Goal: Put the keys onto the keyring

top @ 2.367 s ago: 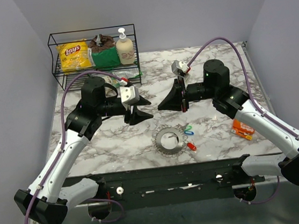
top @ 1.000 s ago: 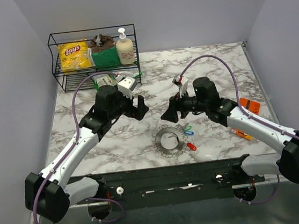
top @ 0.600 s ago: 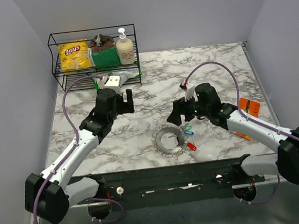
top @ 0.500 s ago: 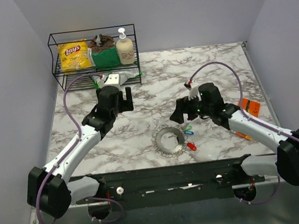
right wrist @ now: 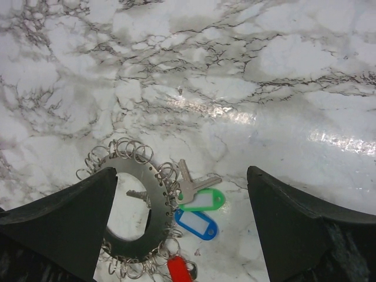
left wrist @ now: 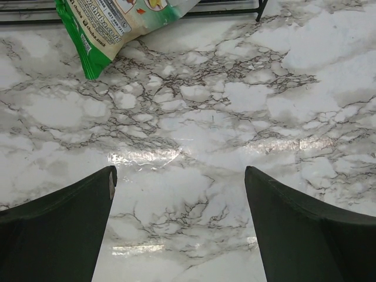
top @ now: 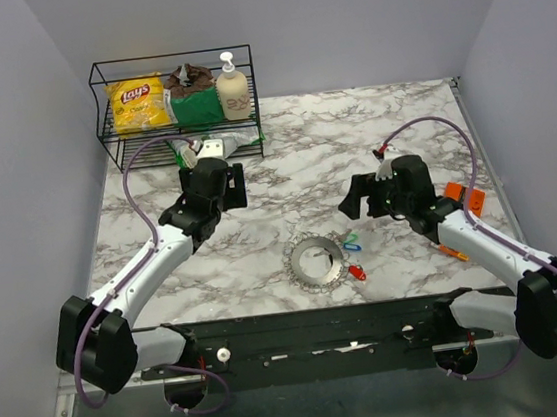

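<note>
The keyring (top: 299,258) is a flat metal disc edged with several small wire rings, lying at the near middle of the table. In the right wrist view the keyring (right wrist: 155,207) has keys against its right edge: two silver keys (right wrist: 189,182) with a green tag (right wrist: 202,200), a blue tag (right wrist: 197,224) and a red tag (right wrist: 179,270). Whether any is threaded on, I cannot tell. From above, the green tag (top: 351,239), blue tag (top: 352,247) and red tag (top: 357,273) show. My right gripper (top: 355,196) (right wrist: 181,171) hangs open above them. My left gripper (top: 232,185) (left wrist: 179,169) is open over bare marble.
A wire basket (top: 109,137) at the back left holds a Lays bag (top: 138,102), a green packet (top: 195,107) and a soap bottle (top: 233,88). A green-and-white bag (left wrist: 117,26) lies before it. An orange packet (top: 465,197) and a small orange item (top: 452,249) lie right.
My right gripper has drawn back to the right, off the keyring, and its jaws have spread wider. My left gripper has moved back and left toward the basket.
</note>
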`<action>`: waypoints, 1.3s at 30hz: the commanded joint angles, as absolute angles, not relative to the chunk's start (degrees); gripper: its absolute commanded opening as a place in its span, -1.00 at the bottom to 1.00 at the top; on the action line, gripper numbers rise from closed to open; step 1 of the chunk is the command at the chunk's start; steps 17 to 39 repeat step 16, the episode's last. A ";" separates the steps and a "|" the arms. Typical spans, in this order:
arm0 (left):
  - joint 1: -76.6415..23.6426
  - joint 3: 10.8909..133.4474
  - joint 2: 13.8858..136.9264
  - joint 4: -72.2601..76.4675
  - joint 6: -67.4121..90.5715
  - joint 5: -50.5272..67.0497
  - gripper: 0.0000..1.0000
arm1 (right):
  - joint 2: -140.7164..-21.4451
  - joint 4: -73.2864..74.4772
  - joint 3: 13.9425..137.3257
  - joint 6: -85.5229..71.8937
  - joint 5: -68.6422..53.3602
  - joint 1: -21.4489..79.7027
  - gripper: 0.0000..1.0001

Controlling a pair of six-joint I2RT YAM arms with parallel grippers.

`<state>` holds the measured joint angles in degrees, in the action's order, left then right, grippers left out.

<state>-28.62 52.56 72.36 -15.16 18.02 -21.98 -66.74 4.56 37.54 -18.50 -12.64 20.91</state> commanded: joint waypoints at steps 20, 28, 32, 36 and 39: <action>-28.74 49.92 65.92 -9.40 17.84 -20.83 0.97 | -68.82 5.54 39.11 -18.99 -10.28 20.65 1.00; -28.74 49.92 65.92 -9.40 17.84 -20.83 0.97 | -68.82 5.54 39.11 -18.99 -10.28 20.65 1.00; -28.74 49.92 65.92 -9.40 17.84 -20.83 0.97 | -68.82 5.54 39.11 -18.99 -10.28 20.65 1.00; -28.74 49.92 65.92 -9.40 17.84 -20.83 0.97 | -68.82 5.54 39.11 -18.99 -10.28 20.65 1.00; -28.74 49.92 65.92 -9.40 17.84 -20.83 0.97 | -68.82 5.54 39.11 -18.99 -10.28 20.65 1.00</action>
